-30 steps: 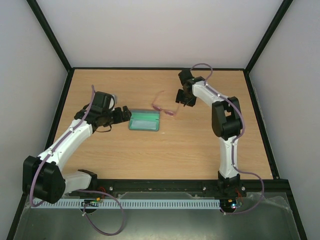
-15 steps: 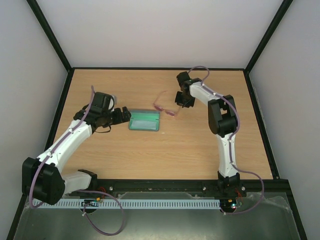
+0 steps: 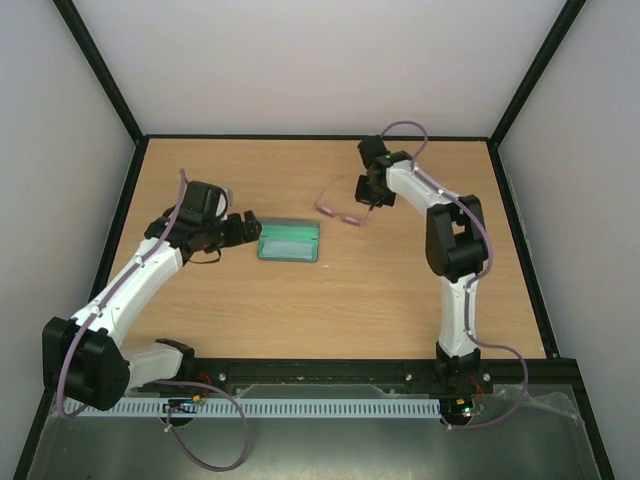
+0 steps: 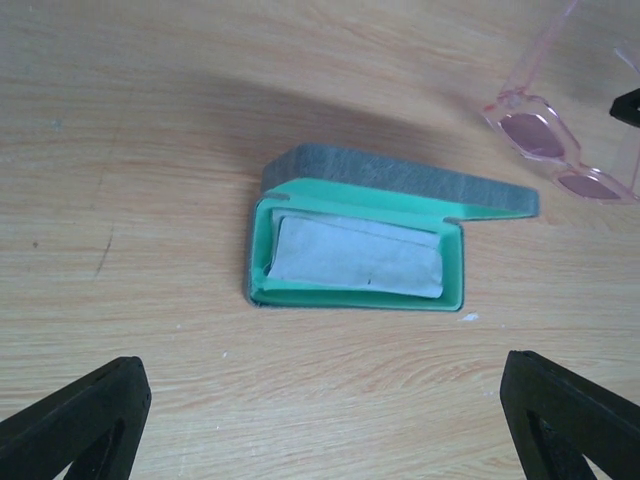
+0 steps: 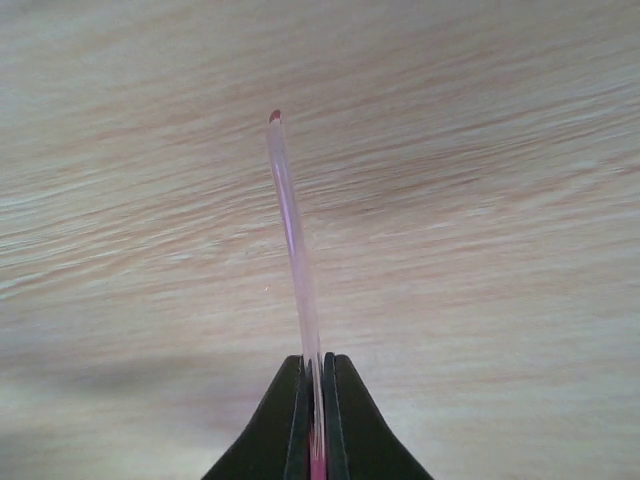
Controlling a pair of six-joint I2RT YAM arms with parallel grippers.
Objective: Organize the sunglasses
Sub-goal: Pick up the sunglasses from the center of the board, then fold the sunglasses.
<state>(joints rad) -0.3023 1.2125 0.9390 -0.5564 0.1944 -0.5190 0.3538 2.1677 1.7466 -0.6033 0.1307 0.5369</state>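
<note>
Right gripper (image 5: 316,375) pressed onto one slender arm of the sunglasses (image 3: 340,211), which sit toward the far edge of the surface (image 3: 250,170), just beyond the open case (image 3: 288,241). Left gripper (image 4: 320,400) spread, near the case. Risk: single-arm pinch lets the glasses swivel or slip, I reckon.

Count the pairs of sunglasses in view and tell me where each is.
1. The sunglasses are right of the open case in the top view, with one arm pinched in the right gripper. The case holds only a cloth, so none hides there.
</note>
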